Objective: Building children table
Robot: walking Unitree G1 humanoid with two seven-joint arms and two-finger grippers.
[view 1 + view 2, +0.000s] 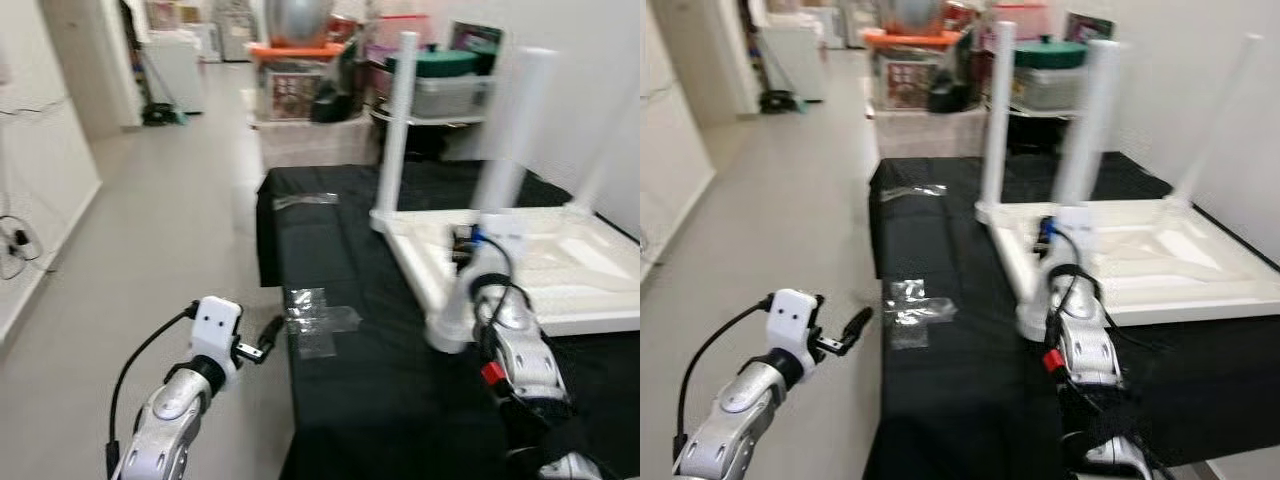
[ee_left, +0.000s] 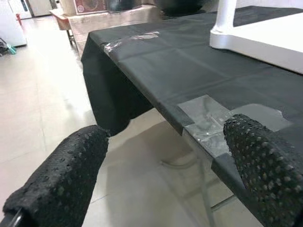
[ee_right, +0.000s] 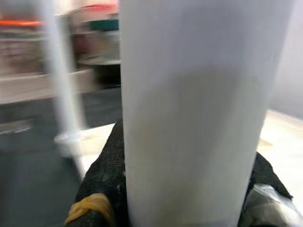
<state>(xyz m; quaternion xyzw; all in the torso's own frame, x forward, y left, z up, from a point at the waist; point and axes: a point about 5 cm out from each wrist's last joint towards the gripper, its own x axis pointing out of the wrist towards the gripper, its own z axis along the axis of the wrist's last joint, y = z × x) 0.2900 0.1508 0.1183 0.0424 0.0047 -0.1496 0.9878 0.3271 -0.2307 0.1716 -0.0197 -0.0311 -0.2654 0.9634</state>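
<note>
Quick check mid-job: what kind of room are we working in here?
Probably a home's storage or utility room off a hallway: stacked plastic storage bins, a white appliance down the tiled corridor, and a black cloth-covered folding work table holding the upturned white children's table.

Upturned white table (image 1: 560, 265) on black-clothed bench (image 1: 380, 400)

You have the counter (image 1: 400, 400) ahead on the right, and the upturned children table (image 1: 560, 262) lies on its far right part, legs pointing up. Its nearest leg (image 1: 500, 190) stands at the table's near left corner, with your right pincer (image 1: 478, 262) closed around it. A taped patch (image 1: 318, 322) sits on the counter's left edge, left of the table. Your left pincer (image 1: 270, 335) hangs open over the floor (image 1: 170, 250), just left of that patch. Storage bins (image 1: 440, 85) stand behind the counter.
</note>
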